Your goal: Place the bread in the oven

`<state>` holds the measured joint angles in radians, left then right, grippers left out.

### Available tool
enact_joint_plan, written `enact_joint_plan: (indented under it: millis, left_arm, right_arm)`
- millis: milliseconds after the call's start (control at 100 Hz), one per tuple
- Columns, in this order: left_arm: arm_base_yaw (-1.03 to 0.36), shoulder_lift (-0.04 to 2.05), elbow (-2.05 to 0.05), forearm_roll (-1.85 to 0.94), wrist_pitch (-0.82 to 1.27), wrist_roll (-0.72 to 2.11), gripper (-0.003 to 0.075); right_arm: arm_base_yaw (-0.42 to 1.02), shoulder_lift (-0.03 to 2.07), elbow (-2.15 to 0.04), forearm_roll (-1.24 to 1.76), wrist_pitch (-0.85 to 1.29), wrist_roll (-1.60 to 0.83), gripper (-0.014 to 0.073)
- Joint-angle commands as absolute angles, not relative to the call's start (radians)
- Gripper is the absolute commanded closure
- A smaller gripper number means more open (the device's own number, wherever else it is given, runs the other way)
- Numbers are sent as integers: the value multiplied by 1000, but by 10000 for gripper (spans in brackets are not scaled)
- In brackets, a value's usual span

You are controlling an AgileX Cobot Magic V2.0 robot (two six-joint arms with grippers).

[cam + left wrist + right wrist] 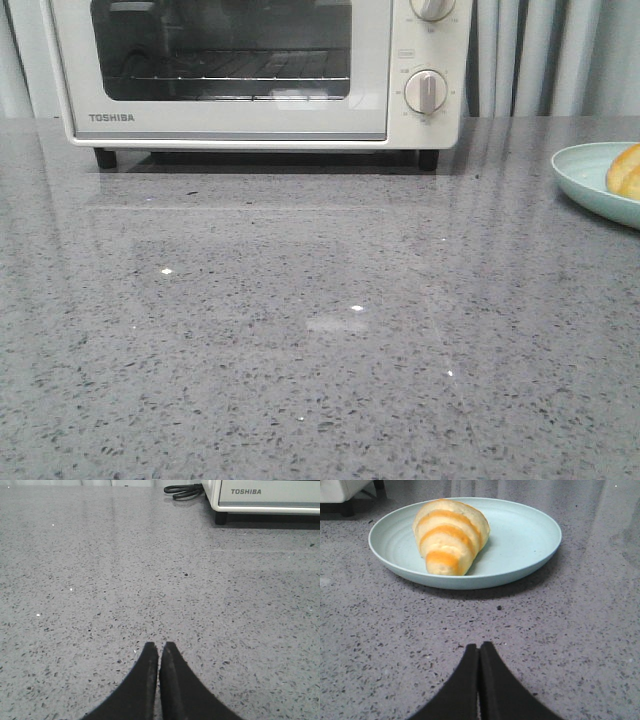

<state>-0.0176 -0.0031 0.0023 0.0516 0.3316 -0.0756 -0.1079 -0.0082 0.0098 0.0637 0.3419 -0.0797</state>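
The cream-white Toshiba oven [240, 120] stands at the back of the grey counter with its glass door shut; its corner shows in the left wrist view [265, 497]. The golden-yellow ridged bread [451, 535] lies on a pale blue plate [525, 540]; in the front view only its edge [625, 172] shows at the far right on the plate [585, 170]. My right gripper [479, 646] is shut and empty, low over the counter a short way from the plate. My left gripper [159, 646] is shut and empty, over bare counter well short of the oven. Neither gripper shows in the front view.
A black power cord [184, 490] lies coiled beside the oven's left side. The oven stands on black feet [104, 157]. Two round knobs [427, 92] sit on its right panel. Curtains hang behind the counter.
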Motion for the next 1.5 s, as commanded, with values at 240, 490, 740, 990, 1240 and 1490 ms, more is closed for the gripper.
enact_joint_plan:
  millis: [240,490,740,990,1240,1490]
  left_arm:
    - [-26,-28,23,42,261,-76,741]
    - [-26,-28,23,42,261,-76,741]
    - [-26,-28,23,48,261,-76,741]
    - [-26,-28,23,44,248,-76,741]
    - [-26,-28,23,-81,95,-78,741]
    - [-26,-28,23,-81,-98,-78,741]
  right_arm:
    - [-116,-27,35,53,320,-87,669]
    - [-116,-27,35,53,320,-87,669]
    - [-116,-27,35,53,320,-87,669]
    - [-116,-27,35,53,237,-86,669]
    - [-116,-27,35,53,-66,-83,669]
    - [-116,-27,35,53,-484,-82,669]
